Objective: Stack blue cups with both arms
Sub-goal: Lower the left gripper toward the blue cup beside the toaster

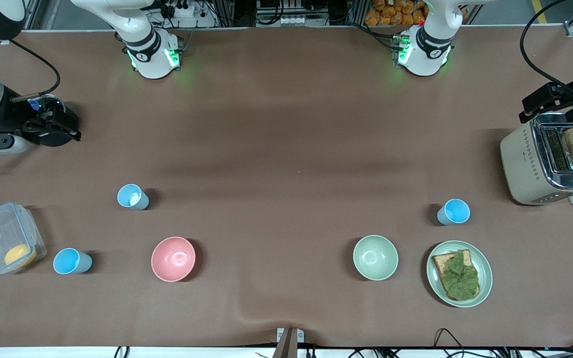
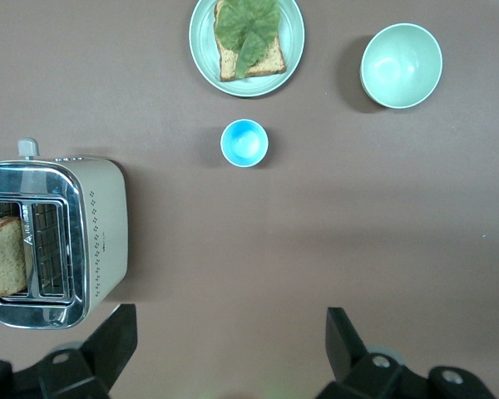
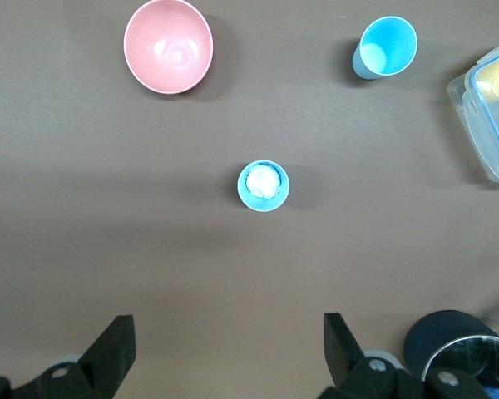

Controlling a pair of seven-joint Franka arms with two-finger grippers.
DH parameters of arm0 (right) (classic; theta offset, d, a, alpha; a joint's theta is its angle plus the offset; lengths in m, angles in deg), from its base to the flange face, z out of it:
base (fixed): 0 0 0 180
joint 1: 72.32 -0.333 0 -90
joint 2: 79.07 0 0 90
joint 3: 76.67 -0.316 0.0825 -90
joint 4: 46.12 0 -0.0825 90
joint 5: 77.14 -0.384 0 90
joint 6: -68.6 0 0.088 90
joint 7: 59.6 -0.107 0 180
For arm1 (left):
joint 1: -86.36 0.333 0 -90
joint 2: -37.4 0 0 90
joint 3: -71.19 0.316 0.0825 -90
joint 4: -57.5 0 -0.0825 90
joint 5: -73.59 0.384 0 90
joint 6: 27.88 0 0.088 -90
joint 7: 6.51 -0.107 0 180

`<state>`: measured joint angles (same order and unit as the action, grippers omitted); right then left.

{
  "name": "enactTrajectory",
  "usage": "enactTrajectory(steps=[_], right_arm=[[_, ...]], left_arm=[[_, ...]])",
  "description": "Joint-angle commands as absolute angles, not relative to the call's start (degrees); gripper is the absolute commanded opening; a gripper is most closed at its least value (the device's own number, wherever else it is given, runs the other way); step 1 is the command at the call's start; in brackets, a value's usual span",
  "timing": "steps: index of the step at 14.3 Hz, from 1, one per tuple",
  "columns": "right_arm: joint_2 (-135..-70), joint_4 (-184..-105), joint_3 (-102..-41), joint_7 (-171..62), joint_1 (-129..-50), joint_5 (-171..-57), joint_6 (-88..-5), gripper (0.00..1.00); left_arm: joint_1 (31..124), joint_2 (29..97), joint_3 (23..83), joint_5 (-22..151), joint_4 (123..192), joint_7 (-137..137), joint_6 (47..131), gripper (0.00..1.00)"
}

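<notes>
- We see three blue cups on the worktop: one (image 1: 133,196) holding something white, one (image 1: 71,261) beside the clear box (image 1: 8,237), one (image 1: 453,212) near the toaster (image 1: 545,164).
- Both grippers hang high with jaws wide open: left gripper (image 2: 224,353), right gripper (image 3: 224,353).
- We think each arm should drop straight onto its nearest cup.
- We cannot tell what the white thing is.

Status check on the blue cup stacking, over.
Left gripper and right gripper open, empty, high over the table. Three blue cups upright, apart, unstacked; one holds something white. Nothing blocking.
</notes>
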<state>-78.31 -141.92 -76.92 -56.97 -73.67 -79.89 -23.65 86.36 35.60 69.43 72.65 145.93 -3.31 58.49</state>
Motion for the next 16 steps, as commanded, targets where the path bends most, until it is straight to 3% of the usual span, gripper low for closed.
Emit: enactTrajectory(steps=[1,16], right_arm=[[-78.8,-141.0,-77.2,-57.8,-73.3,-79.7,-22.8,1.00],[-78.8,-141.0,-77.2,-57.8,-73.2,-79.8,-22.8,1.00]], left_arm=[[86.4,35.1,69.1,75.2,146.0,-4.8,57.8,1.00],[87.5,41.6,69.6,75.7,145.7,-3.7,58.0,1.00]])
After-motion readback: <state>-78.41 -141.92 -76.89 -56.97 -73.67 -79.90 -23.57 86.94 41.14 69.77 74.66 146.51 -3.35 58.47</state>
